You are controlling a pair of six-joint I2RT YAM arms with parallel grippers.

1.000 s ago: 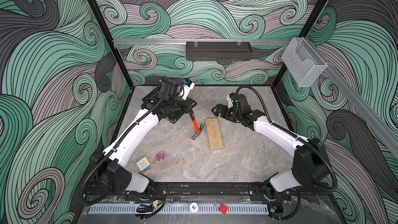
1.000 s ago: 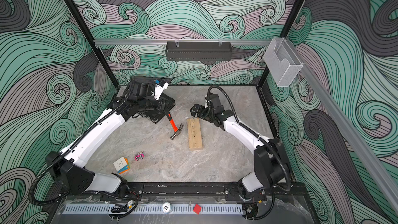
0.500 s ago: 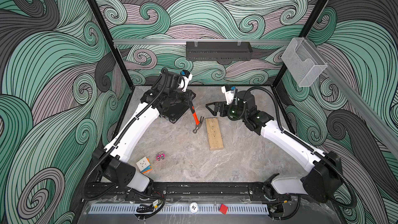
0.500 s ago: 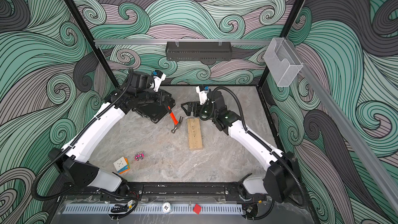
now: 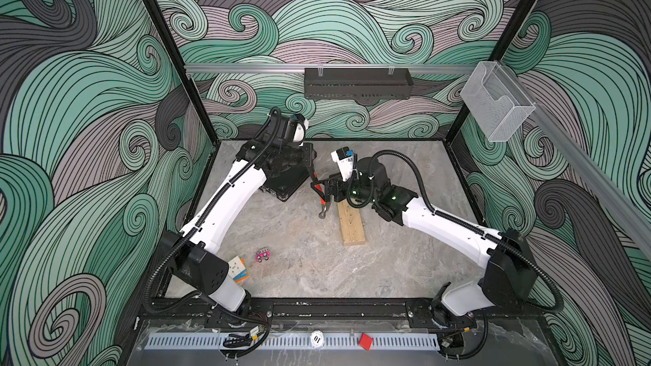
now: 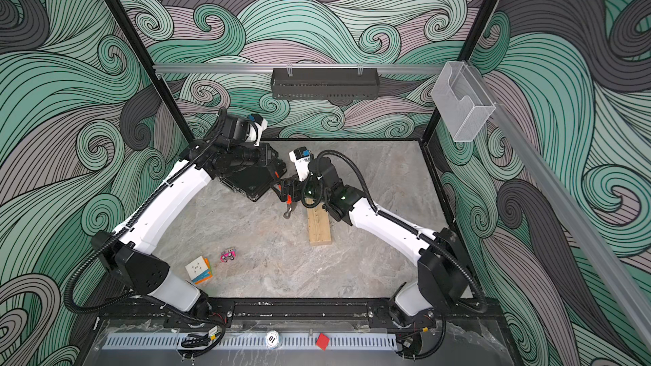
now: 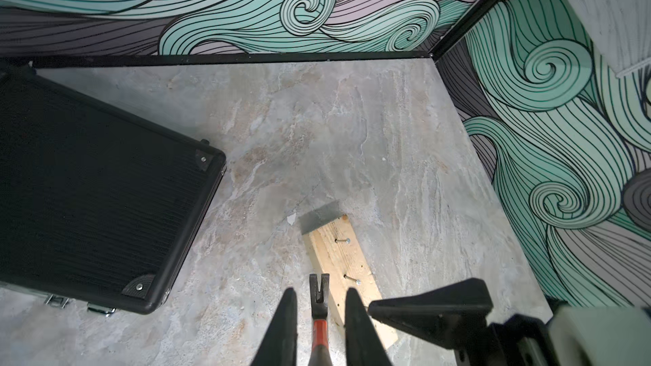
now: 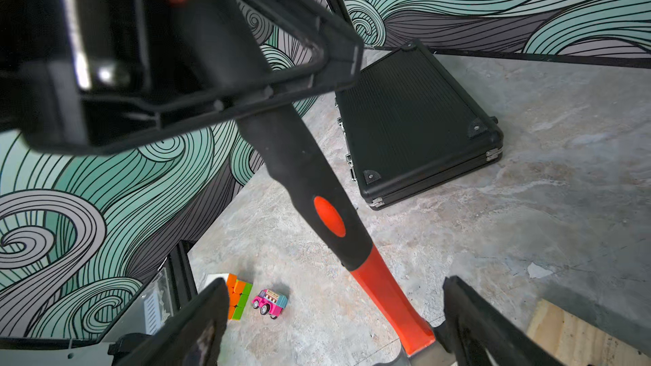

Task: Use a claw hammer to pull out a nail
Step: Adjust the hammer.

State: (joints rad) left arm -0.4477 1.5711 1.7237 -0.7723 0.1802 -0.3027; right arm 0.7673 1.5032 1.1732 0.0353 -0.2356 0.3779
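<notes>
The claw hammer [image 5: 322,210] hangs head-down just left of the wooden block [image 5: 352,221], its grey claw [image 7: 318,286] beside the block's edge. My left gripper [image 7: 321,291] is shut on its black handle [image 8: 296,170], as the right wrist view shows. My right gripper [image 8: 334,282] stands open, its fingers either side of the orange neck [image 8: 387,293] without clamping it. Two nails [image 7: 342,241] stick out of the block [image 7: 338,251]. In both top views the right gripper [image 6: 287,188] meets the hammer [image 6: 288,210] near the left gripper [image 5: 312,177].
A shut black case [image 5: 285,184] lies under the left arm at the back left. A colour cube [image 5: 236,268] and a pink toy car [image 5: 262,255] sit at the front left. A black tray [image 5: 357,83] and a clear bin [image 5: 496,105] hang on the walls.
My right arm has swung left from behind the block until its open fingers straddle the hammer's neck. The left gripper has kept its hold and raised the hammer a little.
</notes>
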